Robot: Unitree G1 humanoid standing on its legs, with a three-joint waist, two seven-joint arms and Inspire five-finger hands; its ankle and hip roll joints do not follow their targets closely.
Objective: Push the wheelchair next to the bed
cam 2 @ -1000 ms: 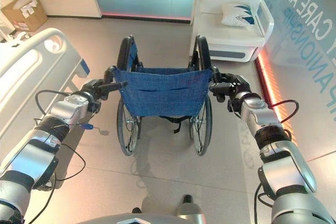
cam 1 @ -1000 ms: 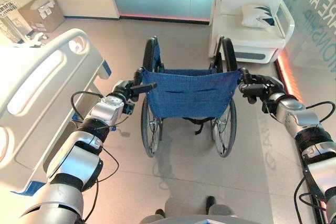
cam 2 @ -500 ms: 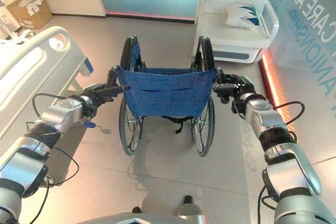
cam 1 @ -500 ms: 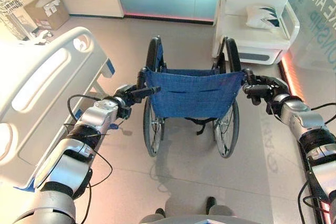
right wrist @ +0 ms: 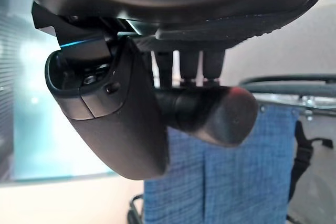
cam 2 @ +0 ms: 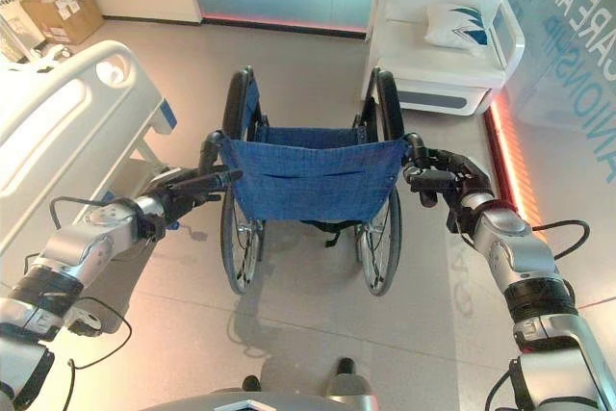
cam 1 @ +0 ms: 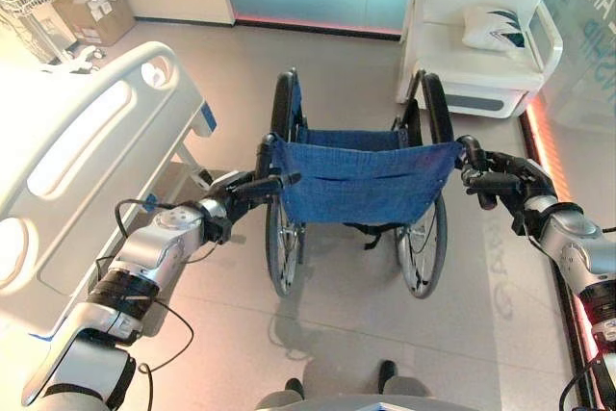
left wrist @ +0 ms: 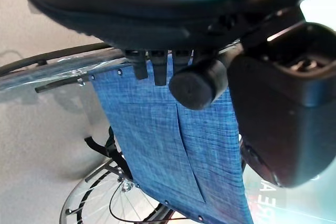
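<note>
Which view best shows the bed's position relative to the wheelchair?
The left eye view: the bed shows its footboard and side rail to the left of the wheelchair, with floor between them. The right eye view crops more of the bed. The wrist views show the blue backrest, not the bed.

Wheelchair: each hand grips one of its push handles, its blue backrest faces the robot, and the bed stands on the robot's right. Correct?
Not quite. The bed stands on the robot's left, as the left eye view shows; the white seat with a cushion is on the right. The rest holds: the left hand and right hand each grip a push handle of the wheelchair, blue backrest facing the robot.
</note>
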